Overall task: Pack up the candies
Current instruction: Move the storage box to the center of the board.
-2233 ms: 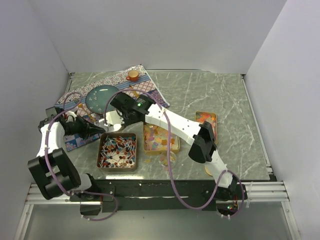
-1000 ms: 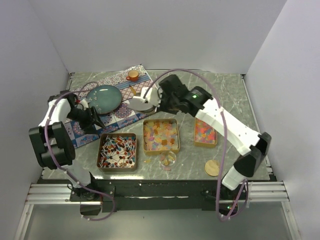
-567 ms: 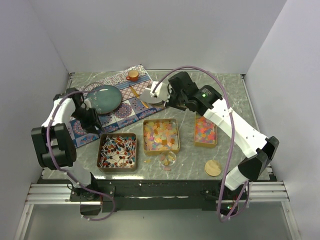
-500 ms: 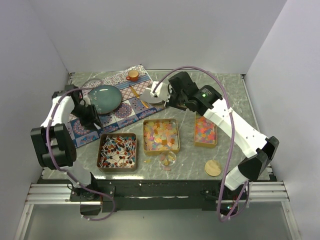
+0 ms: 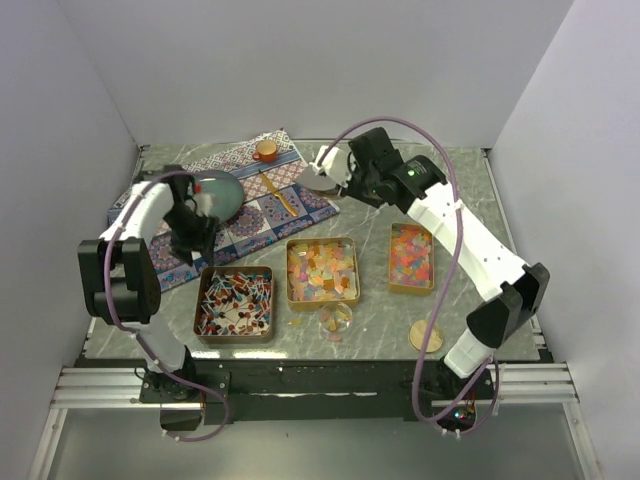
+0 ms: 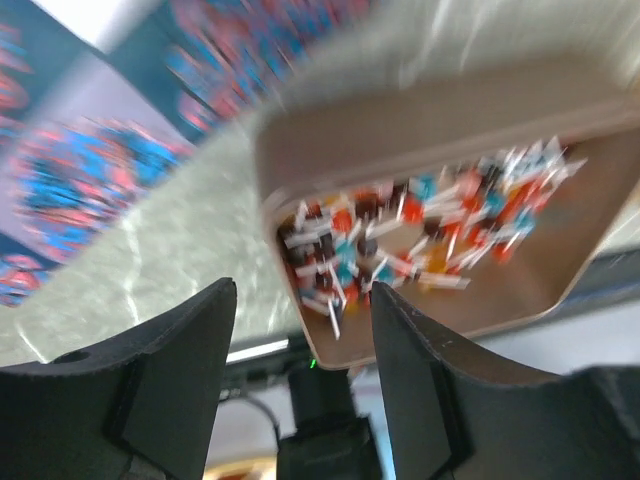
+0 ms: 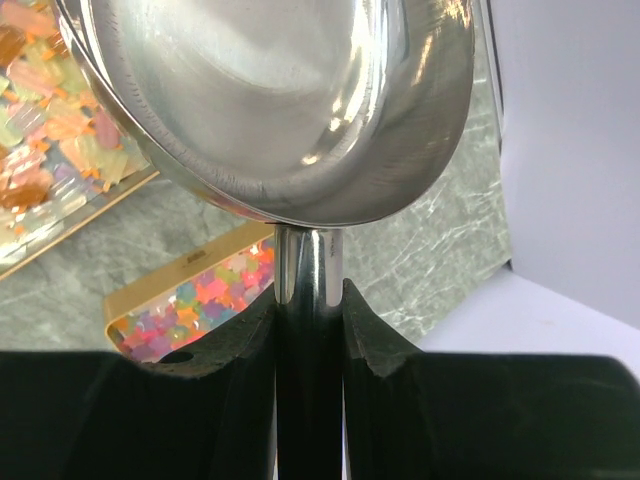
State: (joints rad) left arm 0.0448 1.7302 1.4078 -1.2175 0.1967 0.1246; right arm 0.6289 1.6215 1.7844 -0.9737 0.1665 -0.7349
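The candies lie in three gold tins: red-white-black ones (image 5: 235,303), pale yellow-orange squares (image 5: 322,270) and bright pink-orange pieces (image 5: 412,257). My right gripper (image 5: 345,172) is shut on the handle of a metal scoop (image 5: 318,172), held above the patterned cloth's far right corner. In the right wrist view the scoop bowl (image 7: 270,100) fills the top, above the gripper (image 7: 310,300), with the yellow squares (image 7: 45,150) and pink pieces (image 7: 200,300) below. My left gripper (image 5: 200,245) hangs open and empty beside the teal plate; its wrist view (image 6: 300,300) shows the mixed candies (image 6: 420,250), blurred.
A teal plate (image 5: 218,190) and an orange cup (image 5: 266,150) sit on the patterned cloth (image 5: 255,210) at back left. A small glass dish (image 5: 335,317) with a few spilt pieces and a cork disc (image 5: 427,335) lie near the front edge.
The right arm has lifted the scoop back and to the right, away from the tins. The left gripper turned and came down a little beside the plate.
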